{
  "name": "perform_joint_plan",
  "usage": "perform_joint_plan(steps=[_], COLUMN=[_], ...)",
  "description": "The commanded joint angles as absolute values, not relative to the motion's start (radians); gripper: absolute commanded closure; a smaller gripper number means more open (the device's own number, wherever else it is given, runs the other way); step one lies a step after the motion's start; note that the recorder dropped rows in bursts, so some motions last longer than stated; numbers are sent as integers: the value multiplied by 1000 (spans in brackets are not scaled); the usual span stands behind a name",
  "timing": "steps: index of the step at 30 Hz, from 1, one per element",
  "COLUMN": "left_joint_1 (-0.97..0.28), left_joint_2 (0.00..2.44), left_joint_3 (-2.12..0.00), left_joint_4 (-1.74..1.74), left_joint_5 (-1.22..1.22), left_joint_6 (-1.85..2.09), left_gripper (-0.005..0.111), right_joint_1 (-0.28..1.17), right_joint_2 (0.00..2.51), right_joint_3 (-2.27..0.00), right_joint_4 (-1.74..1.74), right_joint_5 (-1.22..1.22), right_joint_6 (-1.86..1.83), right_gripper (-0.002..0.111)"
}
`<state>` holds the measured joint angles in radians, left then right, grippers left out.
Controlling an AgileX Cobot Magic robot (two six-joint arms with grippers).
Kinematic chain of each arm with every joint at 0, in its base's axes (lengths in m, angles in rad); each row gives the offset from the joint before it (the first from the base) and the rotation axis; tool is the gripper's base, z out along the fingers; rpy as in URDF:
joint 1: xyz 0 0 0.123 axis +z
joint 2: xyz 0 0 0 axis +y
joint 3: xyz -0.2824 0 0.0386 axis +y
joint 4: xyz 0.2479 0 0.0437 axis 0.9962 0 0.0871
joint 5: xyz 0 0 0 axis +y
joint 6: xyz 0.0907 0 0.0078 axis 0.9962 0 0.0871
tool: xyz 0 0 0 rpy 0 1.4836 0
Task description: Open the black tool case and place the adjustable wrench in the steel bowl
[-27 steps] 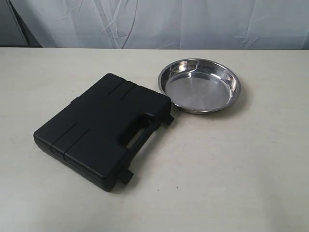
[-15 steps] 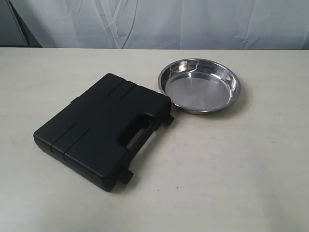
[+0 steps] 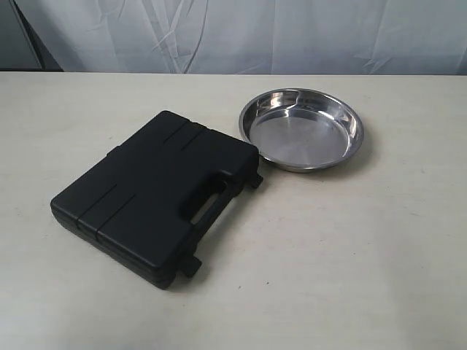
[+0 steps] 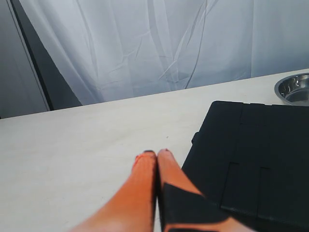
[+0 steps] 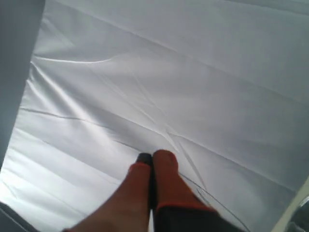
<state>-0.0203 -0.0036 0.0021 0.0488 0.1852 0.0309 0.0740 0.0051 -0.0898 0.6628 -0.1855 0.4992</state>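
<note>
The black tool case (image 3: 157,193) lies closed and flat on the table, its handle slot and latches toward the front right. Just behind its right corner stands the steel bowl (image 3: 301,128), with nothing in it. The adjustable wrench is hidden. Neither arm shows in the exterior view. In the left wrist view my left gripper (image 4: 156,153) is shut and holds nothing, hovering over bare table beside the case (image 4: 256,159), with the bowl's rim (image 4: 294,88) at the frame edge. My right gripper (image 5: 151,157) is shut and empty, pointing at the white curtain.
A white curtain (image 3: 241,33) hangs behind the cream table (image 3: 350,255). A dark gap (image 3: 29,36) shows at the curtain's left end. Bare tabletop lies to the front and right of the case and bowl.
</note>
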Motion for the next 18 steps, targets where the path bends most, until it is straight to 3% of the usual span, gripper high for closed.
perform_joint_plan(steps=[1, 7, 9, 10, 11, 14, 16, 18], left_joint_1=[-21, -21, -21, -21, -21, -21, -21, -21], left_joint_2=[0, 0, 0, 0, 0, 0, 0, 0], left_joint_3=[0, 0, 0, 0, 0, 0, 0, 0], left_joint_4=[47, 47, 47, 47, 47, 47, 47, 47], left_joint_5=[180, 180, 180, 180, 180, 180, 180, 180], left_joint_6=[30, 30, 30, 30, 30, 30, 30, 30], left_gripper=[106, 106, 106, 106, 106, 106, 106, 106], right_joint_1=[71, 116, 186, 291, 341, 620, 702, 748], right_joint_2=[0, 328, 511, 713, 817, 1322, 1565, 1742], right_joint_3=[-221, -467, -554, -652, -694, -1001, -1165, -1271], right_joint_4=[400, -221, -338, -425, -435, -321, -237, -176], right_joint_5=[-154, -64, 26, 138, 194, 674, 881, 910], right_joint_6=[528, 579, 575, 509, 431, -157, -319, -374], right_gripper=[108, 108, 108, 108, 108, 108, 108, 108])
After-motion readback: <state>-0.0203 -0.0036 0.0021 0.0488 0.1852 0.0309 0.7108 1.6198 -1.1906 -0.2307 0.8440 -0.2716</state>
